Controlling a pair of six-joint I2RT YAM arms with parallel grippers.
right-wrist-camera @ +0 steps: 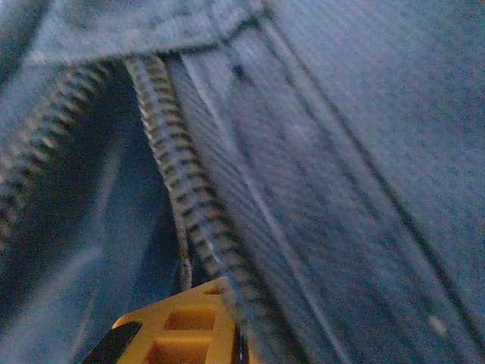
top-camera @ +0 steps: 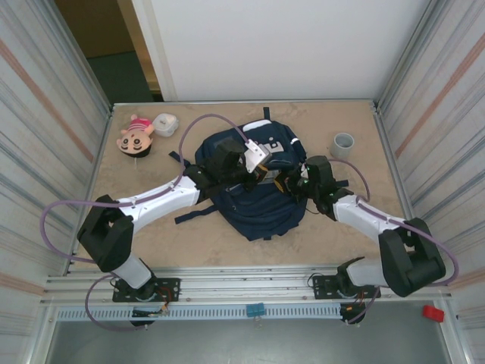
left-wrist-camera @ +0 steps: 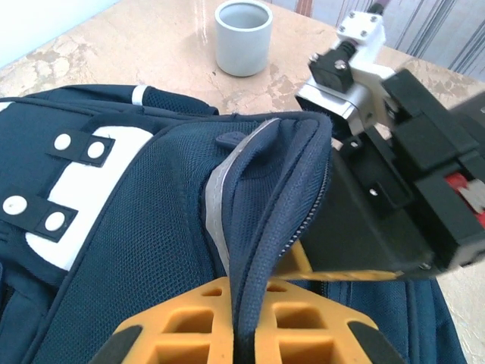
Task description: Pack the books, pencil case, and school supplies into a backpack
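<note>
The navy backpack [top-camera: 254, 201] lies in the middle of the table, its white patch [left-wrist-camera: 72, 189] with dark straps facing up. My left gripper [left-wrist-camera: 246, 303] is shut on a raised fold of the backpack's fabric beside the zipper; from above, the left gripper [top-camera: 258, 171] sits over the bag's upper middle. My right gripper [right-wrist-camera: 241, 322] is part open at the backpack's zipper edge [right-wrist-camera: 182, 189], with one yellow finger [right-wrist-camera: 182, 334] showing under the fabric. The right gripper [top-camera: 286, 182] meets the bag from the right. The books, pencil case and school supplies are hidden.
A grey cup [top-camera: 343, 144] stands at the back right, also the grey cup [left-wrist-camera: 242, 36] beyond the bag. A pink doll head [top-camera: 135, 135] and a small white container [top-camera: 165, 123] lie at the back left. Metal walls close in both sides.
</note>
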